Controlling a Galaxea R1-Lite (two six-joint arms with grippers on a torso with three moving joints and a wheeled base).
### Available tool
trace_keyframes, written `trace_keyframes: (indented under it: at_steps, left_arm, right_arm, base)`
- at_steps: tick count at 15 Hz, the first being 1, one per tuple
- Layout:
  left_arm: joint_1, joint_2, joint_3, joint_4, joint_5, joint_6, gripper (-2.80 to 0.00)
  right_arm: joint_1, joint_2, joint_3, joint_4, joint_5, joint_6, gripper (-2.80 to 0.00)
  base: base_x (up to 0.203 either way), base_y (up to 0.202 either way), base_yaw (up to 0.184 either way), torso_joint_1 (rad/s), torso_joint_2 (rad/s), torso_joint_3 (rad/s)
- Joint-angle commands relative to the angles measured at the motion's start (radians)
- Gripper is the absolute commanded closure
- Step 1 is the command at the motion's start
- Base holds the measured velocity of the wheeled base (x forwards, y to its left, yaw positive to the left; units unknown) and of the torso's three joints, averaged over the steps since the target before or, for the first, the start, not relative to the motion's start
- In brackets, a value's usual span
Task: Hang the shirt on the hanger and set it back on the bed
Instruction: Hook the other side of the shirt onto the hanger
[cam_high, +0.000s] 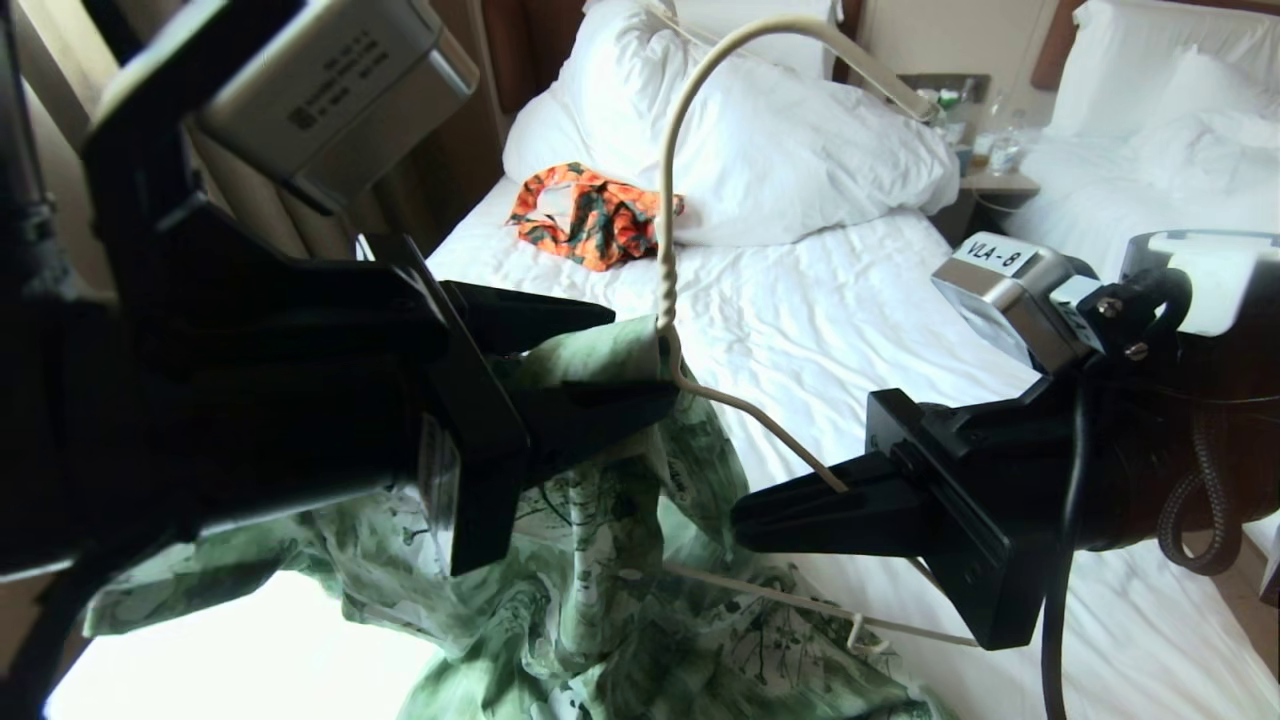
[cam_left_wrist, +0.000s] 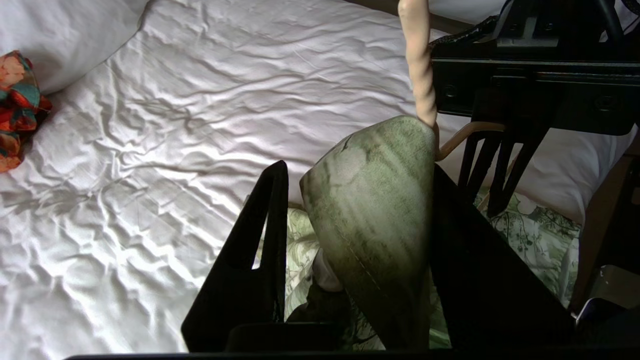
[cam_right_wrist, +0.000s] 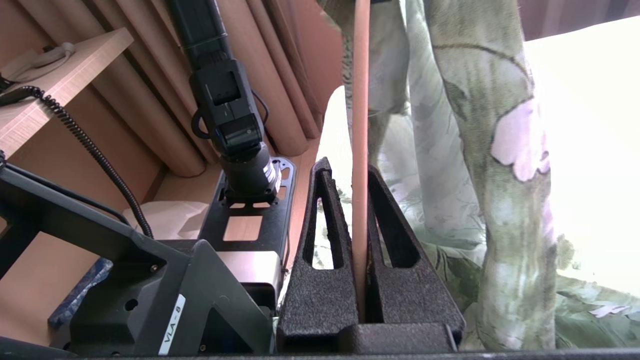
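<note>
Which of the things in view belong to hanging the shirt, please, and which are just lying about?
Belonging to the job:
- shirt
- hanger
- bed
- left claw, around the shirt's collar
- right claw, shut on the hanger's wire

Just lying about:
- orange patterned garment
- pillows
- second bed
- bedside table with bottles

Two beds (cam_high: 800, 300), two garments, one hanger (cam_high: 668, 200)

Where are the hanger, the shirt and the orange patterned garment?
hanger (cam_high: 668, 130), head view, curved hook wire.
shirt (cam_left_wrist: 372, 210), left wrist view, raised fold of green fabric.
orange patterned garment (cam_high: 590, 215), head view, its middle.
</note>
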Motion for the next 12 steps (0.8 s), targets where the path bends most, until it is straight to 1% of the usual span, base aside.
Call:
trace_keyframes:
  at_steps: [1, 3, 6, 8, 9, 12]
  left_arm:
    - [-0.001, 0.004, 0.005, 0.002, 0.0, 0.001, 0.0]
    - [-0.001, 0.002, 0.004, 0.002, 0.003, 0.001, 0.0]
    - [-0.001, -0.004, -0.003, 0.001, 0.005, 0.003, 0.0]
    - [-0.001, -0.007, -0.003, 0.001, 0.005, 0.003, 0.0]
    - [0.0, -0.008, -0.004, 0.001, 0.005, 0.003, 0.0]
    - [0.0, -0.015, -0.003, 0.001, 0.004, 0.003, 0.0]
  right_arm:
    - [-0.004, 0.0, -0.005, -0.005, -0.001, 0.0, 0.0]
    - [-0.015, -0.005, -0.013, -0.005, -0.001, 0.007, 0.0]
    - [-0.016, -0.026, -0.016, 0.001, -0.005, 0.072, 0.0]
    - [-0.015, -0.033, -0.017, 0.002, -0.045, 0.084, 0.0]
    - [-0.014, -0.034, -0.011, -0.004, -0.064, 0.081, -2.8]
    - [-0.016, -0.036, -0.016, 0.001, -0.068, 0.086, -2.8]
  base:
    - [0.0, 0.0, 0.0, 0.0, 0.0, 0.0]
    - [0.0, 0.0, 0.0, 0.0, 0.0, 0.0]
    - [0.0, 0.0, 0.0, 0.0, 0.0, 0.0]
    - [0.0, 0.0, 0.0, 0.0, 0.0, 0.0]
    - [0.0, 0.0, 0.0, 0.0, 0.0, 0.0]
    - [0.0, 0.0, 0.0, 0.0, 0.0, 0.0]
